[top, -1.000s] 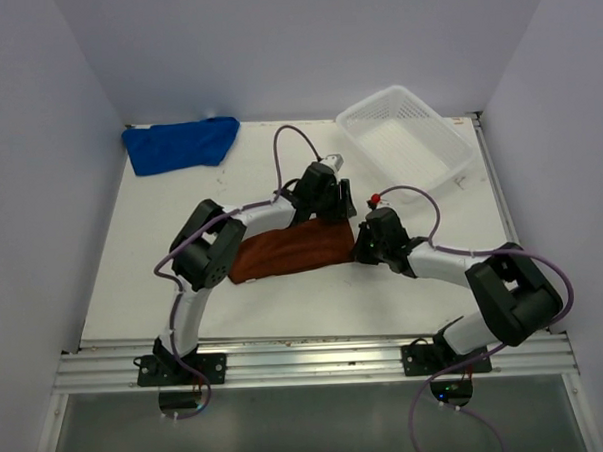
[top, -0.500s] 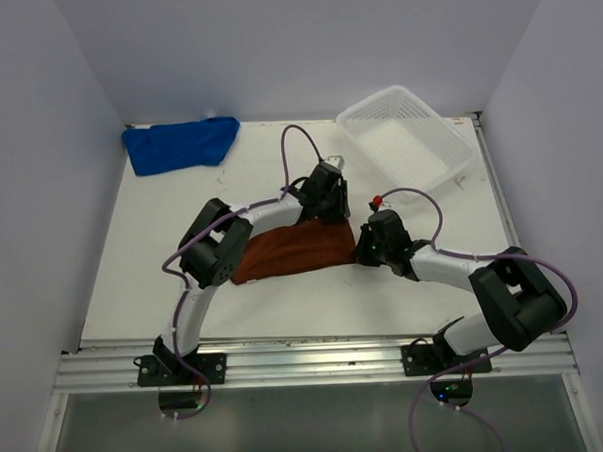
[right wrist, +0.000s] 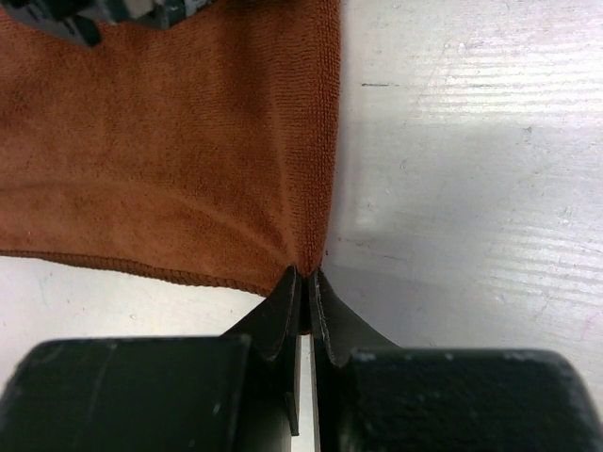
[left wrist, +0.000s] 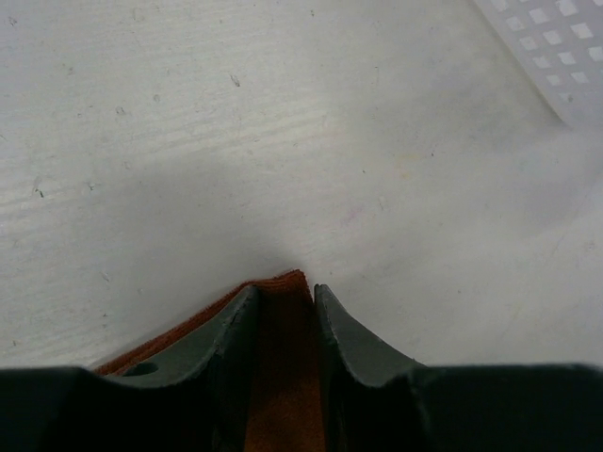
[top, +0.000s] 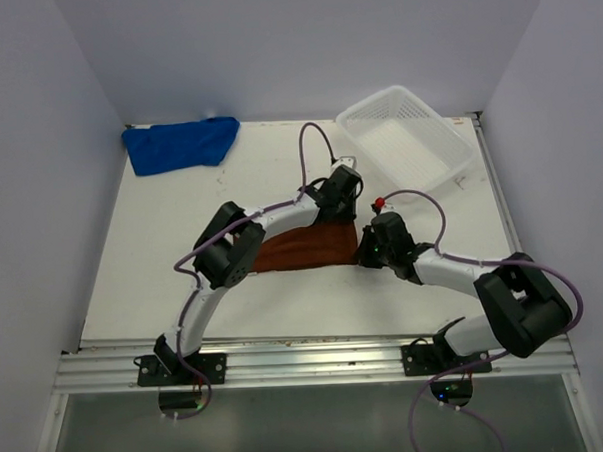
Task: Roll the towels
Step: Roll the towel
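The rust-brown towel (top: 305,249) lies flat at the table's middle, stretched between both grippers. My left gripper (top: 343,206) is closing on its far right corner, which shows between the jaws in the left wrist view (left wrist: 284,311). My right gripper (top: 365,251) is shut on its near right corner, seen in the right wrist view (right wrist: 306,273), where the towel (right wrist: 170,132) spreads to the upper left. The royal blue towel (top: 181,143) lies crumpled at the far left corner, away from both grippers.
A white mesh basket (top: 405,131) stands at the far right, close beyond the left gripper; its corner shows in the left wrist view (left wrist: 556,47). Side walls border the table. A metal rail (top: 307,361) runs along the near edge.
Both grippers have barely moved sideways, and the brown towel's right edge has stayed almost in place. The towel's left end has drawn in. The blue towel and basket have not moved.
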Motion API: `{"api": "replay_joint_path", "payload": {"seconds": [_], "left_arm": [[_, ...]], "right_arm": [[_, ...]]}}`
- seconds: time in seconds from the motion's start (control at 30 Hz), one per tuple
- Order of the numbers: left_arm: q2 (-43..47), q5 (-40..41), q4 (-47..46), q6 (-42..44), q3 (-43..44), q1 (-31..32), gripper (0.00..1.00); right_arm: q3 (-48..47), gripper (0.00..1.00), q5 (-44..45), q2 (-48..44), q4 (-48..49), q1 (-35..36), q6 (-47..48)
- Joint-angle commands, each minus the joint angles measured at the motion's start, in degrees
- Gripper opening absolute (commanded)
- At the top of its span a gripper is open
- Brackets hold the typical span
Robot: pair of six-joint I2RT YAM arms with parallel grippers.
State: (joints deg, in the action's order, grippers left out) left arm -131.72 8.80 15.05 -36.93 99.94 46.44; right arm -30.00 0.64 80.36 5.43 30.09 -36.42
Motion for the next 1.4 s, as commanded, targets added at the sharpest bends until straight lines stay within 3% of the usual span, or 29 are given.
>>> {"api": "replay_joint_path", "payload": {"seconds": [0.0,0.23,0.33,0.37,0.57,0.83,0.97,1.17,1.37], "left_arm": [[-3.89,4.03,7.18,-0.95,0.78,1.03,0.33],[-6.35,7.55,11.84,-2.53,3.06,1.2,0.3],[-7.76,7.46,12.29,-3.41,3.59,1.38,0.2],[-8.11,7.38,12.29,-3.68,3.59,1.46,0.12],[-6.71,7.11,9.92,-4.56,3.33,1.55,0.0],[-0.48,4.04,2.11,-4.29,-0.69,0.59,0.0],[4.53,0.79,-6.14,-4.91,-6.68,-0.99,0.0],[9.19,-7.11,-19.24,-6.31,-15.82,-3.71,0.0],[10.17,-11.34,-22.69,-5.44,-16.97,-5.74,0.0]], "right_arm": [[1.17,0.0,0.59,-2.66,0.55,0.32,1.27],[2.14,0.0,-0.29,-3.54,1.07,0.41,0.65],[2.22,0.0,-0.38,-3.89,0.37,0.32,0.74],[2.23,0.0,-0.29,-4.15,0.11,0.32,1.0],[1.7,0.0,1.2,-5.91,-2.97,0.41,2.32],[-0.49,0.0,4.97,-4.51,-6.91,1.99,5.57],[-4.45,0.0,19.09,-3.54,-16.22,8.14,8.03],[-5.59,0.0,24.13,-2.05,-18.7,12.1,8.3],[-9.81,0.0,33.8,1.81,-23.53,15.53,8.04]]}}
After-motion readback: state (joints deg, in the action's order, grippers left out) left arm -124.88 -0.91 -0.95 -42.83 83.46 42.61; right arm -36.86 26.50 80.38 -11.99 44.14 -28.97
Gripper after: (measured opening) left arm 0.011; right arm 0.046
